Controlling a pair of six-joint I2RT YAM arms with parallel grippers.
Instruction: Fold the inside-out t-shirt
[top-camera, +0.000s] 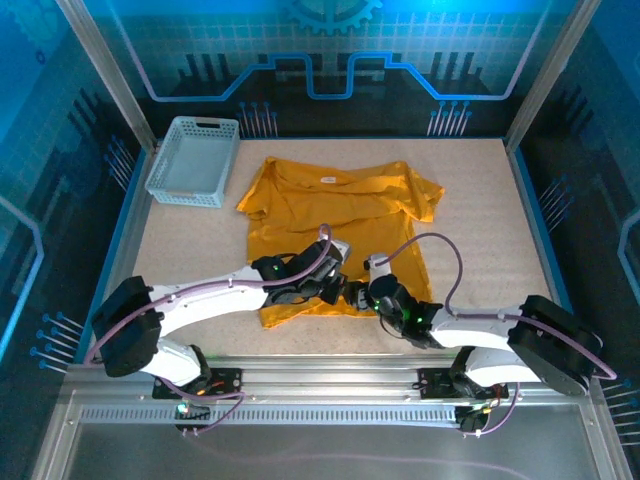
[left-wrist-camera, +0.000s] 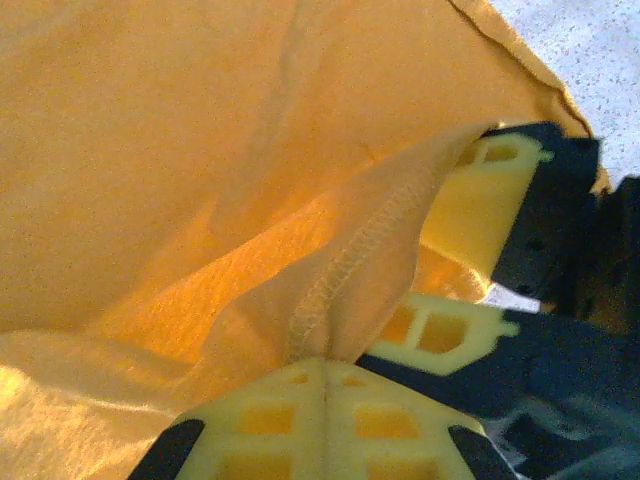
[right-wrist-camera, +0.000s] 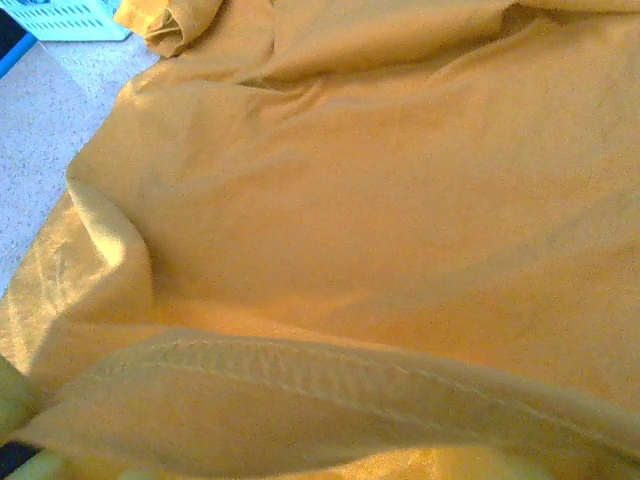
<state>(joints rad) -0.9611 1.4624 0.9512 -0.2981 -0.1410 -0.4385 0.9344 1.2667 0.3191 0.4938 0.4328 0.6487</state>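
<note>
The mustard inside-out t-shirt (top-camera: 330, 205) lies spread on the table, collar at the far side, plain side up with a small white label at the neck. Both grippers meet at its near hem. In the left wrist view my left gripper (left-wrist-camera: 325, 365) is shut on the stitched hem of the t-shirt (left-wrist-camera: 200, 150), which rises in a fold from its pads. Just to its right, my right gripper (left-wrist-camera: 440, 262) stands open, its yellow fingers (left-wrist-camera: 485, 195) apart with the hem between them. From above, the left gripper (top-camera: 325, 290) and right gripper (top-camera: 356, 294) nearly touch. The t-shirt (right-wrist-camera: 380, 180) hides the right gripper's own fingers.
A light grey lattice basket (top-camera: 193, 160) stands at the far left of the table, close to the shirt's left sleeve; its corner is visible as the basket (right-wrist-camera: 70, 18) in the right wrist view. Speckled tabletop (top-camera: 480, 230) lies bare to the shirt's right.
</note>
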